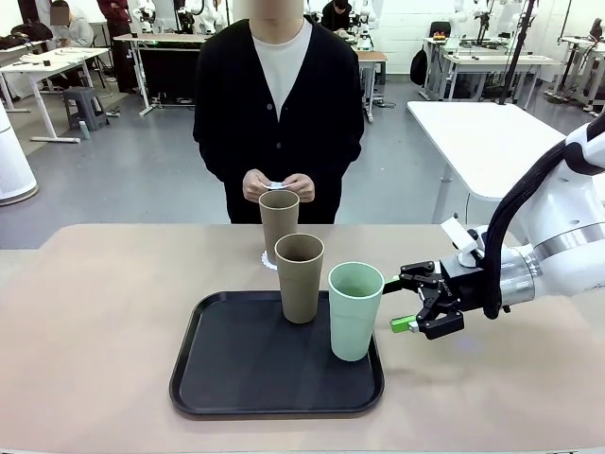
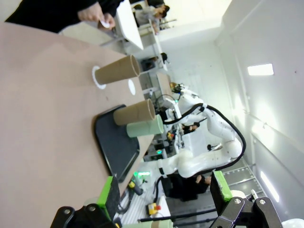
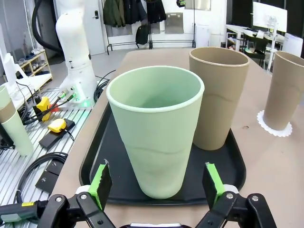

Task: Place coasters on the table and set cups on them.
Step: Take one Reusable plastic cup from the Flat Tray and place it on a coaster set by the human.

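Note:
One tan cup (image 1: 279,222) stands on a lacy white coaster (image 1: 267,261) on the table (image 1: 95,312), beyond the black tray (image 1: 236,378). On the tray stand a second tan cup (image 1: 300,277) and a mint green cup (image 1: 354,310). My right gripper (image 1: 395,303) is open just right of the mint cup (image 3: 156,137), which stands right ahead of its spread fingers (image 3: 100,180). The person's hands (image 1: 274,184) hold more coasters at the far edge. My left gripper (image 2: 166,190) is open and holds nothing, far from the cups (image 2: 135,112).
A white-topped table (image 1: 492,132) stands beyond the far right corner. The person stands at the middle of the far side. Bare table top lies left and right of the tray (image 3: 237,161).

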Available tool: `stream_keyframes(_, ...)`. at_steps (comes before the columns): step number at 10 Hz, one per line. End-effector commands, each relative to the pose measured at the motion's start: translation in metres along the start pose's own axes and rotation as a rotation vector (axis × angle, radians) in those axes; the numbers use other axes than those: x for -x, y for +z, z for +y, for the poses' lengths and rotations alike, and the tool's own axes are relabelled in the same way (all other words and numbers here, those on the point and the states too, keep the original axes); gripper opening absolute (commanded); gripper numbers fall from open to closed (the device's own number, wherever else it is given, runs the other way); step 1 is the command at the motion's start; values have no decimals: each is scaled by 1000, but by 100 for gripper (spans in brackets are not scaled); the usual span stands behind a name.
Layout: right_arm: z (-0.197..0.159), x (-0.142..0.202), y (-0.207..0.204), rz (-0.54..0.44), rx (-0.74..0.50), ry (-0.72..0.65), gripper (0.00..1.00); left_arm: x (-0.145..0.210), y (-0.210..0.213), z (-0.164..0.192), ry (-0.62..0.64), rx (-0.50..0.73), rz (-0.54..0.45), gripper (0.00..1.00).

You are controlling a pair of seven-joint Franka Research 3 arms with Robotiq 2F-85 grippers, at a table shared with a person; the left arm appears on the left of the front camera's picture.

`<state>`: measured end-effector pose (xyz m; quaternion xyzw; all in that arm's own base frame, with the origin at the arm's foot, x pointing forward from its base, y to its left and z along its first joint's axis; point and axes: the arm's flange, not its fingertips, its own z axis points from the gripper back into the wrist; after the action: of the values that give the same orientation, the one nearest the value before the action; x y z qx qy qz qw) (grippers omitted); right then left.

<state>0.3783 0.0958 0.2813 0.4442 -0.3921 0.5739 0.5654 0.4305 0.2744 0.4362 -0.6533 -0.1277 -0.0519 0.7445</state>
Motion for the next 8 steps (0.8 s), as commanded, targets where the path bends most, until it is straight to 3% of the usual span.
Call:
stream_keyframes(1,0,0,0,0,0,0,100,0,-1,-2,-2,2,2,100)
stream_keyframes(3,3,9,-17,-5,-75,-4,100,0,-1,-2,-2,2,2,100)
stream_keyframes(8,-7,21,-32,-19,-66,32,100,0,-1,-2,-2,2,2,100)
